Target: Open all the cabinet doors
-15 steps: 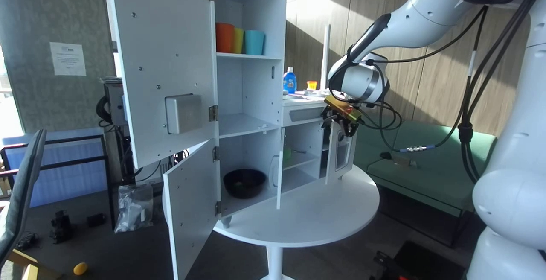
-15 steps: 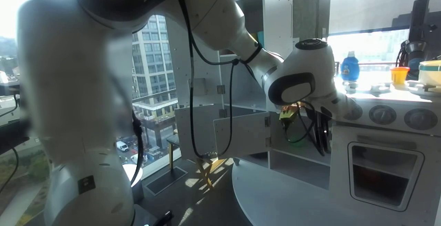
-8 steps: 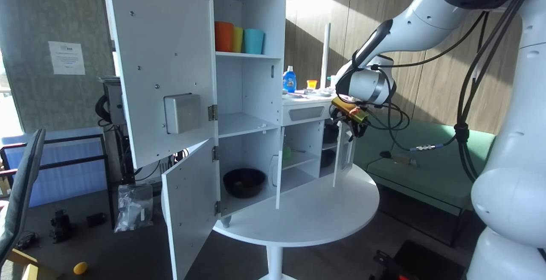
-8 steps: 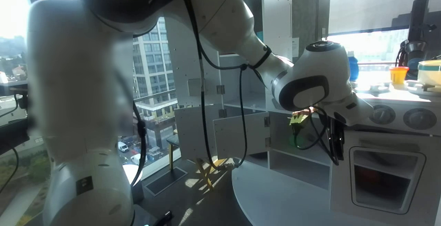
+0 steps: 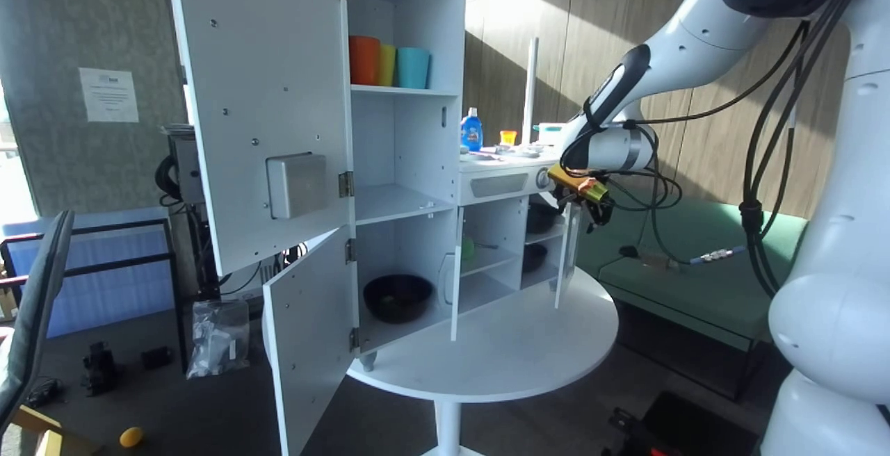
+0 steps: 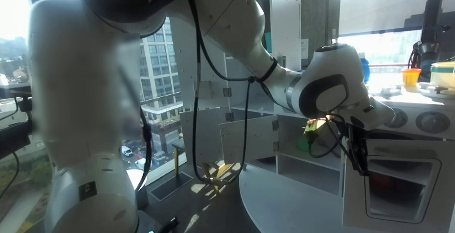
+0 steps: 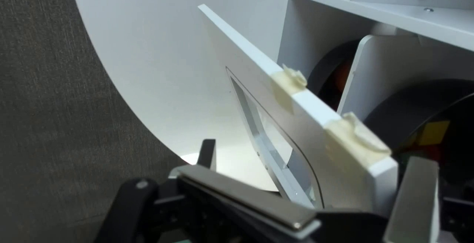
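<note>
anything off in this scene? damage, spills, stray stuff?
Yes. In the wrist view, two cream strips, apparently tape, stick up crumpled on the edge of the windowed door: likely a makeshift fix. In an exterior view, a yellow round object lies stray on the floor. No spill visible.

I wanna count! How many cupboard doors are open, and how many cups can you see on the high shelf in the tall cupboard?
Open doors: 4 (big upper door, lower door, small middle door, windowed door, open at least partway)
Cups: 3 (orange cup, yellow cup, blue cup)
Total: 7
</note>
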Robot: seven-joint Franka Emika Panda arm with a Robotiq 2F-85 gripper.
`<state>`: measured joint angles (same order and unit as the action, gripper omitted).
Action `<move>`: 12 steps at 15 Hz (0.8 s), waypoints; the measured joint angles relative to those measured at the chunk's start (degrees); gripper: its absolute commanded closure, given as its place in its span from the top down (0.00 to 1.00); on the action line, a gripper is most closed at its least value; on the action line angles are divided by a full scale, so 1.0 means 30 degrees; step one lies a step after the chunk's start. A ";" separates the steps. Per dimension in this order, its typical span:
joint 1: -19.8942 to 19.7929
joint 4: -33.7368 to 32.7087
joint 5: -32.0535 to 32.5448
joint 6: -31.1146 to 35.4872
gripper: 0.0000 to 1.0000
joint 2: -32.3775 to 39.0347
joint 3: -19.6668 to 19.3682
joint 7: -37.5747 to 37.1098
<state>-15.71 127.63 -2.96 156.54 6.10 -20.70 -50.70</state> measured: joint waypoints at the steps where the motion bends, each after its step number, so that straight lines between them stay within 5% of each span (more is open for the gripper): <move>1: 0.0024 0.0032 0.1270 0.0000 1.00 -0.0090 -0.0261 -0.1095; 6: -0.0021 0.1547 0.9262 -0.0540 1.00 -0.1887 -0.2498 -0.6561; 12: -0.1886 0.2298 1.8443 -0.1786 1.00 -0.4600 -0.1361 -1.4672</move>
<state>-21.36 134.52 52.37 151.18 -7.70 -24.78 -94.72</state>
